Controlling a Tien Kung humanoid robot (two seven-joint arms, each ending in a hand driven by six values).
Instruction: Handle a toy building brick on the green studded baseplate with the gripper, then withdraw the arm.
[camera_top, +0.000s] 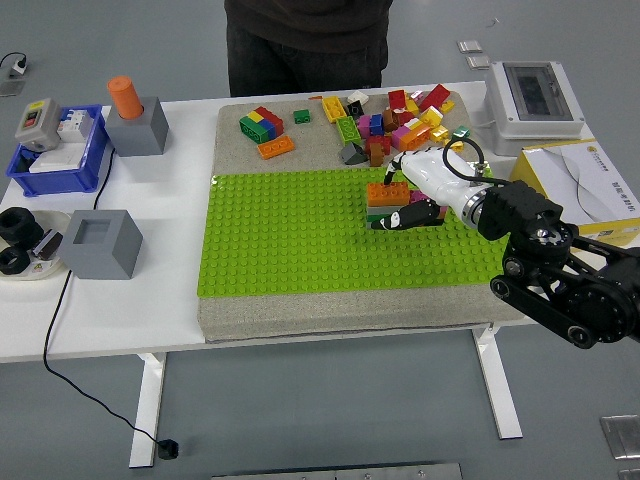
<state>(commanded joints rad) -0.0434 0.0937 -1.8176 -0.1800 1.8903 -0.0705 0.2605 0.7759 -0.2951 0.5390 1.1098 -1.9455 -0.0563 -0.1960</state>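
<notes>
1. The right arm (560, 270) came in from the lower right, black and jointed, angling up and left over the table (120, 310).
2. The right hand (425, 195), white with dark fingertips, rested on the right part of the green baseplate (290, 240), its fingers (400, 218) curled against a small stack of bricks (385, 198); whether they truly gripped it could not be told.
3. That stack stood on the baseplate's far right area, an orange brick on top with pink and darker layers below, pressed onto the studs.
4. The baseplate lay on a grey mat (340, 310) in the middle of the table.
5. To the left, a grey block (100, 243) sat near a tray of black rings (15, 240).
6. Farther left and back stood a blue bin (60, 160) and a second grey block holding an orange cylinder (125, 97).
7. On the mat beyond the baseplate lay a loose pile of bricks (390, 115) at right and a few separate ones (265, 130) at left.
8. At far right sat a white box (535, 95) and a sheet of paper (590, 185).
9. A person (305, 40) stood at the far side.
</notes>
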